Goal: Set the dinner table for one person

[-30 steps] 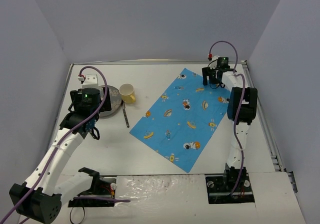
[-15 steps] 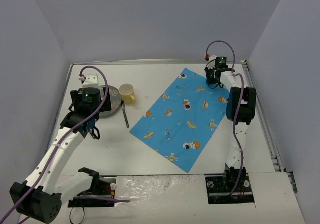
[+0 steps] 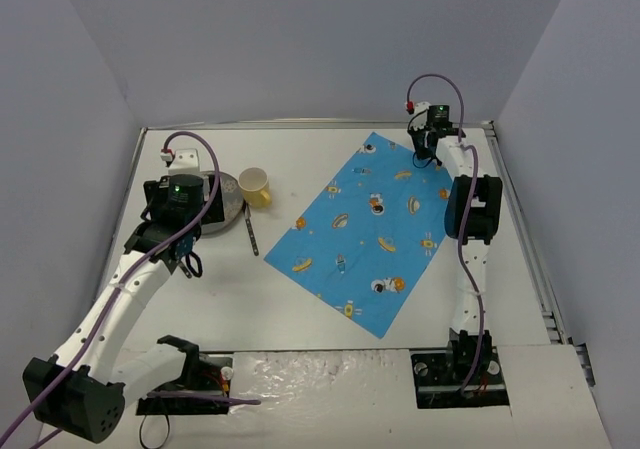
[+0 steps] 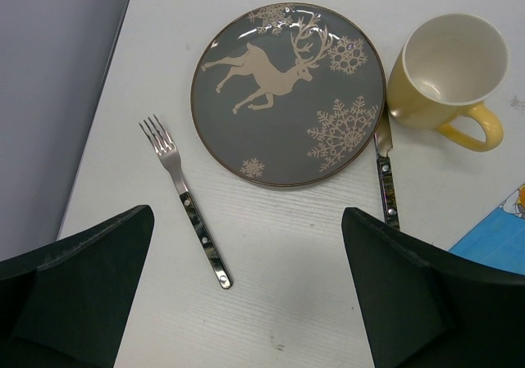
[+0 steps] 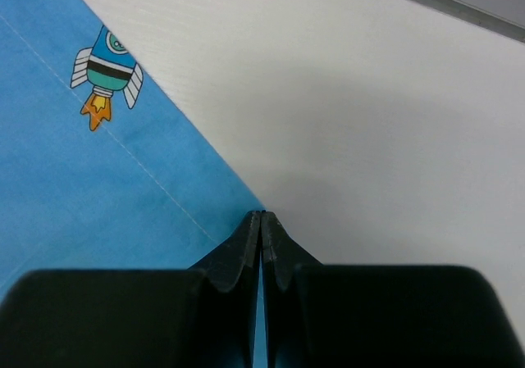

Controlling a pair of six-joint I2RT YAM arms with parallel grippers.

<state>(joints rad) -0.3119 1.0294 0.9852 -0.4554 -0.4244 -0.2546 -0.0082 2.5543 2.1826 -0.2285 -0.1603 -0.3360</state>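
Note:
A blue cartoon-printed cloth (image 3: 370, 231) lies slantwise on the white dinner table (image 3: 290, 309). My right gripper (image 3: 431, 149) is at its far right edge. In the right wrist view the gripper (image 5: 261, 219) is shut, pinching the hem of the cloth (image 5: 98, 188). My left gripper (image 4: 262, 302) hangs open above bare table, nothing between its fingers. Ahead of it lie a fork (image 4: 189, 208), a grey reindeer plate (image 4: 287, 97), a knife (image 4: 385, 179) and a yellow mug (image 4: 447, 69).
From above, the left arm covers part of the plate (image 3: 228, 194); the mug (image 3: 254, 186) and knife (image 3: 250, 231) lie between it and the cloth. The table's metal rim (image 5: 459, 3) runs just beyond the right gripper. Grey walls enclose the table.
My right gripper has shut on the cloth's far right edge and moved toward the back wall, dragging the cloth slightly that way. The left arm has barely moved.

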